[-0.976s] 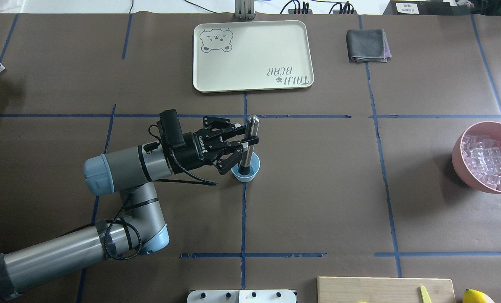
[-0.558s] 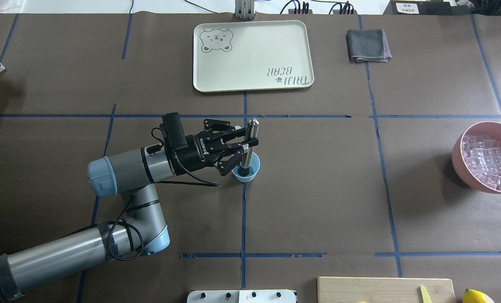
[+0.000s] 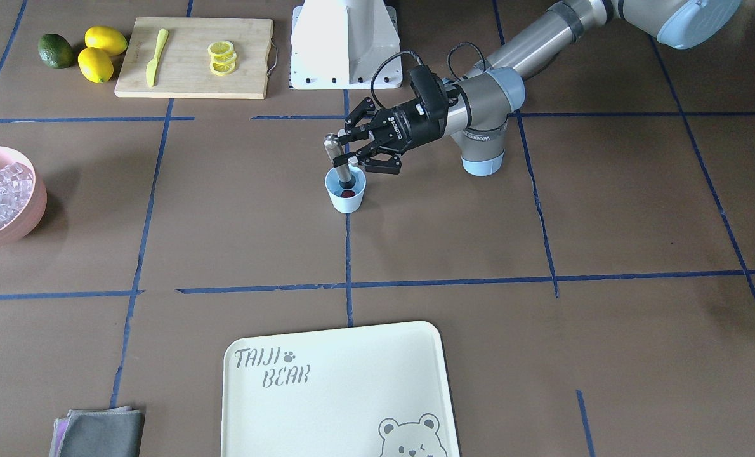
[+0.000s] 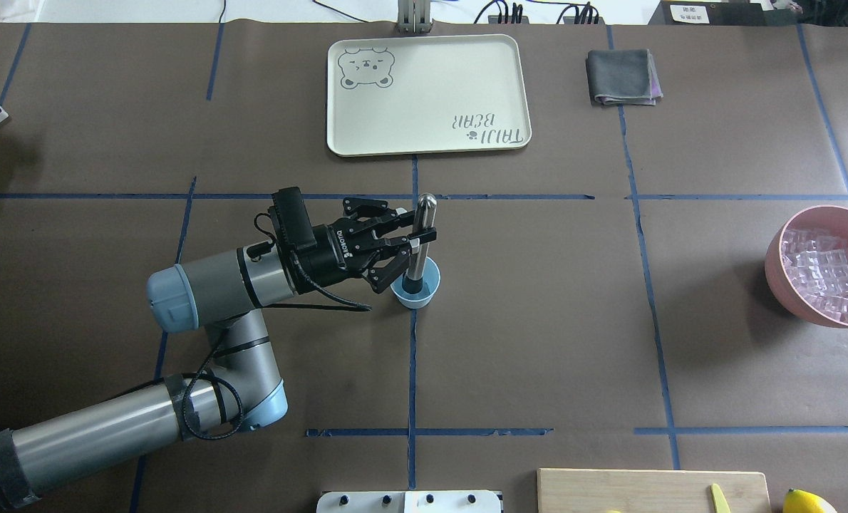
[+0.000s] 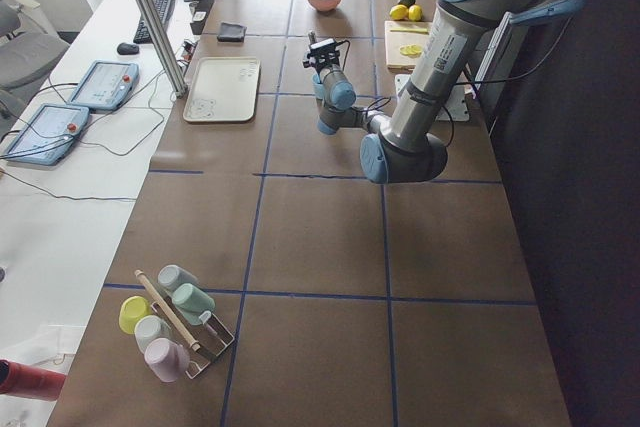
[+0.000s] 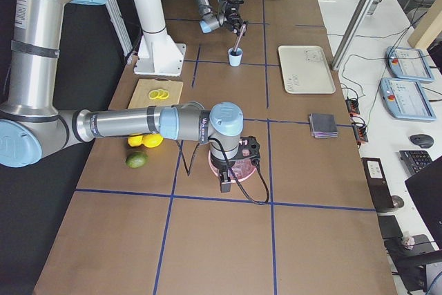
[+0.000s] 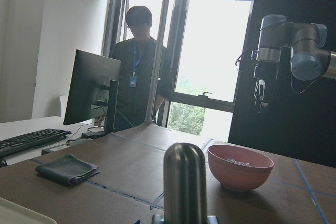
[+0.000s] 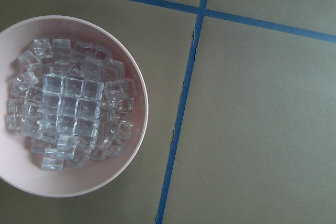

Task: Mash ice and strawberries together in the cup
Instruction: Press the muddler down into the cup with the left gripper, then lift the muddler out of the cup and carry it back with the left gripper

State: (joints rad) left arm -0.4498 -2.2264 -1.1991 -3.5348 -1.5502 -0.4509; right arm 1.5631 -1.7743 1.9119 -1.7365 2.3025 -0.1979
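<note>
Your table (image 4: 538,320) is lit brightly and evenly from above, so shadows are soft and short; the pink bowl (image 4: 774,267) throws only a faint one beside it. In your left wrist view the window (image 7: 210,51) burns out white, the person (image 7: 139,72) before it goes dark, and the muddler (image 7: 185,182) close to the lens looks soft. Your right wrist view is sharp, with small glints on the ice (image 8: 73,103).
</note>
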